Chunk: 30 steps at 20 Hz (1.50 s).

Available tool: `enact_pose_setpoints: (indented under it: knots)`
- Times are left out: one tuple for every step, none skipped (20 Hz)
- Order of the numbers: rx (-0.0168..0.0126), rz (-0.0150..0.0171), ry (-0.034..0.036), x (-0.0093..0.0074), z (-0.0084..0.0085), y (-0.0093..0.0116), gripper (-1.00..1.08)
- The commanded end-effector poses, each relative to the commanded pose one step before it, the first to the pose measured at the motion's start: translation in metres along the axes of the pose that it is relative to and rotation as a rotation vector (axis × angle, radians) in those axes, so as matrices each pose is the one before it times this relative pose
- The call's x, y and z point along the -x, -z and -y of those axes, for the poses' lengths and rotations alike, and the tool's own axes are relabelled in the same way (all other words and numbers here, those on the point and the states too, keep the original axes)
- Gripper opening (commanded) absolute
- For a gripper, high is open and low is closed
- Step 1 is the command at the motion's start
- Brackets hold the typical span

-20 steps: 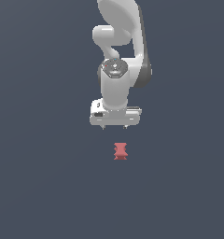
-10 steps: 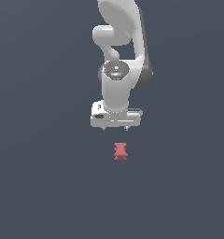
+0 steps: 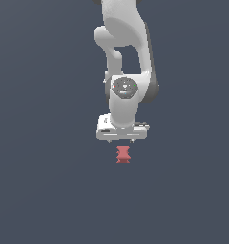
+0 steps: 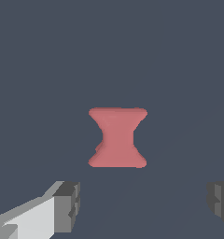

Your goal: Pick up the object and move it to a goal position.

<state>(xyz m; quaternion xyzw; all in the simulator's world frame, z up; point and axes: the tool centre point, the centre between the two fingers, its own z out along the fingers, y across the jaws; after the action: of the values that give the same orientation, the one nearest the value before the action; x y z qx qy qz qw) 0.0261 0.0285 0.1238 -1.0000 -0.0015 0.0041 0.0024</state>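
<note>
Now the claw hangs much lower than it did a second ago, its white body all but over the red notched block, where before a clear gap of dark desk showed between the two. The block itself has not shifted: it rests on the desk, just below the claw in the exterior view, upright with its waisted, zigzag sides showing. From the wrist view the block sits roughly centred between the two fingertips, which stand wide apart, wider than the block, and hold nothing. Whether the fingertips have come level with the block I cannot tell from either view; they appear short of it. By my reading the approach is nearly finished and the grasp not yet begun. What remains is a short further descent so the fingertips straddle the narrow waist, then closing, lifting and carrying to the goal, which no picture marks.
</note>
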Motion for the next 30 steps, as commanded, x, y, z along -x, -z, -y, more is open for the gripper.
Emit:
enact_pose_setpoints:
  knots:
    - [0.00204, -0.00272, -0.00234, -0.00943, 0.00466, -0.01065, 1.0]
    - [0.00055, -0.00095, -0.00084, -0.00306, 0.00159, -0.00365, 1.0]
    - [0.00036, -0.00067, -0.00061, -0.00273, 0.00155, -0.00346, 1.0]
    - [0.00049, -0.00095, -0.00087, -0.00237, 0.00121, -0.00291, 1.0]
    - [0.00032, -0.00067, -0.00063, -0.00207, 0.00117, -0.0027, 1.0]
    - [0.0003, -0.00068, -0.00064, -0.00177, 0.00097, -0.0023, 1.0]
    - [0.0, 0.0, 0.0, -0.00151, 0.00116, -0.00232, 1.0]
    - [0.00034, -0.00083, -0.00079, -0.00118, 0.00046, -0.00138, 1.0]
    - [0.0, 0.0, 0.0, -0.00094, 0.00075, -0.00149, 1.0]
    - [0.00026, -0.00067, -0.00066, -0.00063, 0.00012, -0.00063, 1.0]
    - [0.0, 0.0, 0.0, -0.0004, 0.00032, -0.00064, 1.0]
    - [0.0, 0.0, 0.0, -0.00013, 0.00011, -0.00021, 1.0]
    - [-0.00012, 0.00125, 0.00058, 0.00111, -0.00031, 0.0006, 1.0]
    - [0.0, 0.0, 0.0, 0.0, 0.0, -0.00038, 1.0]
    - [0.0, 0.0, 0.0, 0.0, 0.00001, -0.00114, 1.0]
    - [0.0, 0.0, 0.0, 0.0, 0.00002, -0.00189, 1.0]
    - [0.0, 0.0, 0.0, 0.0, 0.00003, -0.00264, 1.0]
    - [0.0, 0.0, 0.0, 0.00001, 0.00004, -0.00339, 1.0]
    - [0.0, 0.0, 0.0, 0.00003, 0.00005, -0.00412, 1.0]
    - [0.00008, -0.00062, -0.00029, 0.00009, -0.00013, -0.00443, 1.0]
    - [0.0, 0.0, 0.0, 0.00008, 0.00006, -0.00555, 1.0]
    - [0.0, 0.0, 0.0, 0.0001, 0.00006, -0.00608, 1.0]
    - [0.0, 0.0, 0.0, 0.00009, 0.00006, -0.00551, 1.0]
    - [0.0, 0.0, 0.0, 0.00004, 0.00005, -0.0047, 1.0]
    - [0.00008, -0.00063, -0.00028, 0.0, -0.00013, -0.00349, 1.0]
    - [0.0, 0.0, 0.0, -0.0001, 0.00005, -0.0031, 1.0]
    - [0.0, 0.0, 0.0, -0.00019, 0.00004, -0.00229, 1.0]
    - [0.0, 0.0, 0.0, -0.00029, 0.00004, -0.00149, 1.0]
    - [0.0, 0.0, 0.0, -0.00038, 0.00004, -0.00068, 1.0]
    - [0.0, 0.0, 0.0, -0.00041, 0.00003, 0.00002, 1.0]
